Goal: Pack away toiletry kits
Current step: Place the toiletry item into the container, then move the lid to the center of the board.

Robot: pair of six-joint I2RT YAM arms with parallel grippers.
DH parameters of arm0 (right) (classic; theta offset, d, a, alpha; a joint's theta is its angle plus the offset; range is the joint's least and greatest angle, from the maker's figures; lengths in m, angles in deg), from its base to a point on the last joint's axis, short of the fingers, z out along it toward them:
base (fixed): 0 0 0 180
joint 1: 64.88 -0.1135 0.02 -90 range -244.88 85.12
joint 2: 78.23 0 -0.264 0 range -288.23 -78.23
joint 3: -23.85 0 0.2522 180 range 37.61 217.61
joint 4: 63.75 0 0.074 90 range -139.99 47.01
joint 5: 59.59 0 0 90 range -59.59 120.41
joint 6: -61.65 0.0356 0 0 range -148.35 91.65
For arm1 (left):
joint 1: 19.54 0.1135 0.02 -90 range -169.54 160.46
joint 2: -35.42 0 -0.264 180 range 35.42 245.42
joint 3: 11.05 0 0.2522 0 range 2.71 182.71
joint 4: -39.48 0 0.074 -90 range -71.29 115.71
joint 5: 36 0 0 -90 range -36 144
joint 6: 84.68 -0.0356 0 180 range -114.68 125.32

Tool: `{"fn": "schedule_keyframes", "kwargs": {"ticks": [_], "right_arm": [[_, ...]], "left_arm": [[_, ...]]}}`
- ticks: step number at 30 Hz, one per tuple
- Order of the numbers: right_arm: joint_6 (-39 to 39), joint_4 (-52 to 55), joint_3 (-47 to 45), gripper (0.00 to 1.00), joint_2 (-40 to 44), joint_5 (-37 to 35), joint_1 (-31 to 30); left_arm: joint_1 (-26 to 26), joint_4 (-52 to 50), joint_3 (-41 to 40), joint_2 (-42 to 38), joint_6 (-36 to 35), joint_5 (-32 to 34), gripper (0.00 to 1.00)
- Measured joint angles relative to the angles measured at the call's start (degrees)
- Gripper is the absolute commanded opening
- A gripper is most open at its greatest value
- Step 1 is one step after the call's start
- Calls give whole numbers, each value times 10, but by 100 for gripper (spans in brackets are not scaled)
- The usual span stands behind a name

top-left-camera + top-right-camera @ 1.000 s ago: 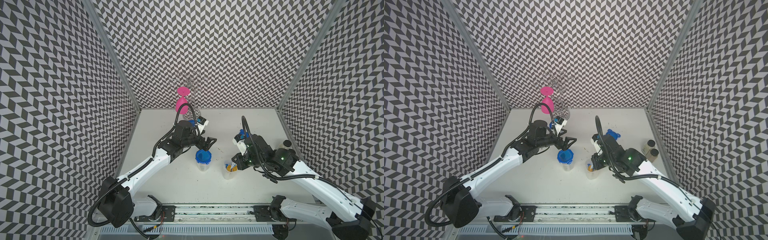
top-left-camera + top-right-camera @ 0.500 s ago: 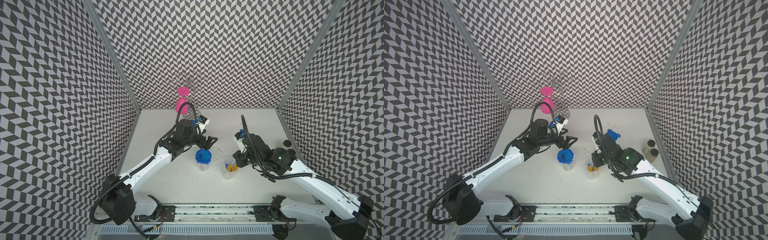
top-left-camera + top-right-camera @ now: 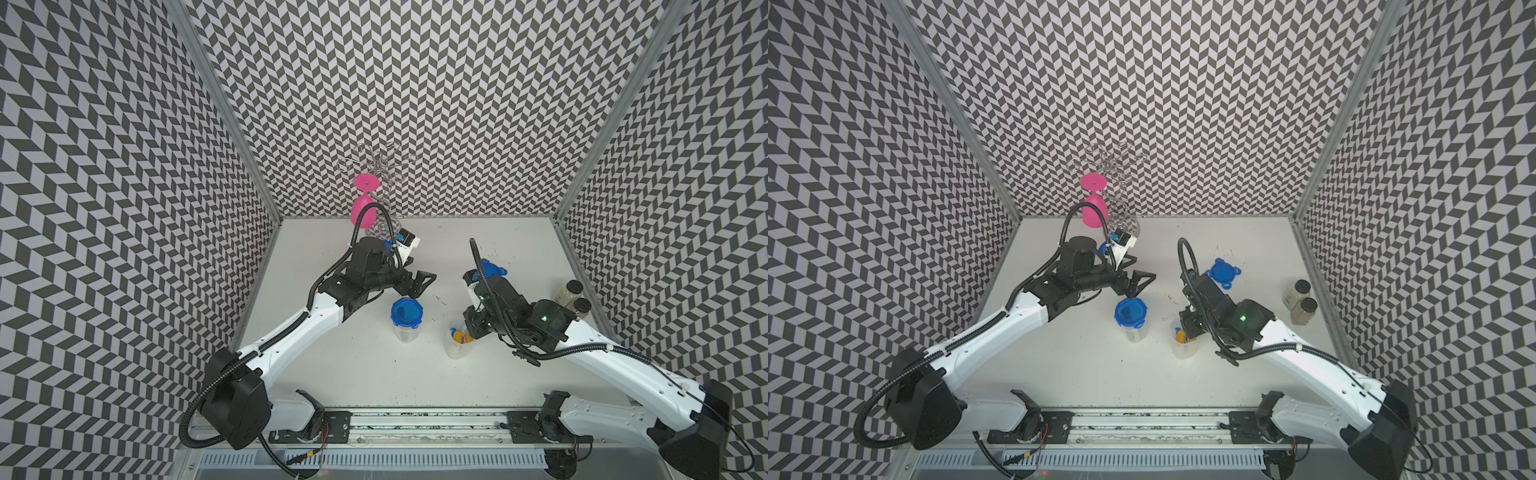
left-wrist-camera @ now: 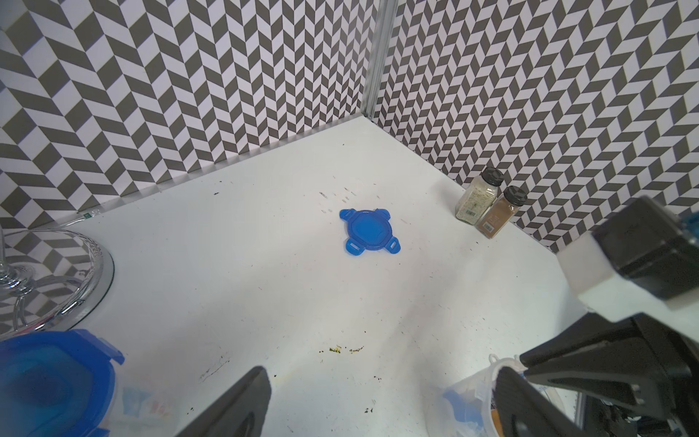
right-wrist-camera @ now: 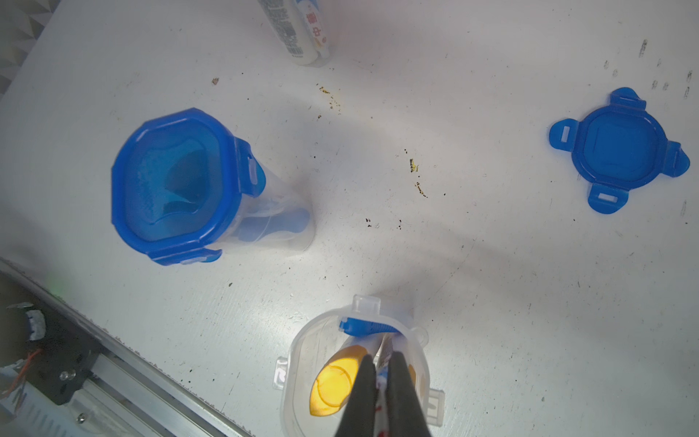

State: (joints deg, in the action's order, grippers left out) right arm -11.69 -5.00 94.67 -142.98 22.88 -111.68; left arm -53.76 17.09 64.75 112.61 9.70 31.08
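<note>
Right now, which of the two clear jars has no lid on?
The jar under the right pincer, with the yellow-capped bottle and blue toothbrush inside. The other jar, near the left pincer, wears its blue lid.

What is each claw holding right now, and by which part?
The right claw pinches a toothpaste tube across its flat sides, over the open jar. The left claw is open, holding nothing.

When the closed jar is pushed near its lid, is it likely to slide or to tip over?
Likely it tips: the closed jar is tall and slim, its lid wider than its body. It looks light, clear plastic with only small items inside, so a low push should slide it on the smooth table. Its slick wall may slip.
</note>
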Motion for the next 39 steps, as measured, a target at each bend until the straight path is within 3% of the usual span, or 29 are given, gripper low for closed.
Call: {"fn": "schedule_keyframes", "kwargs": {"ticks": [9,11,15,17,23,27,32,39], "right_arm": [[-4,1,3,43,-16,-17,-9],[-1,5,11,53,-16,-28,-11],[5,17,52,84,-16,-66,-6],[-1,26,88,90,-18,-66,18],[-60,8,170,95,-94,-8,214],[-92,-20,170,97,-192,31,296],[-111,-38,203,97,-336,91,366],[-114,-40,316,97,-489,108,403]], "left_arm": [[0,0,5,0,0,-2,95],[0,0,5,0,0,-3,95],[0,-3,9,0,0,-3,96],[0,-9,16,2,1,-1,99],[0,-31,40,10,8,4,100],[0,-37,48,10,14,0,100],[0,-40,61,10,18,-13,100],[0,-38,75,11,28,-16,100]]}}
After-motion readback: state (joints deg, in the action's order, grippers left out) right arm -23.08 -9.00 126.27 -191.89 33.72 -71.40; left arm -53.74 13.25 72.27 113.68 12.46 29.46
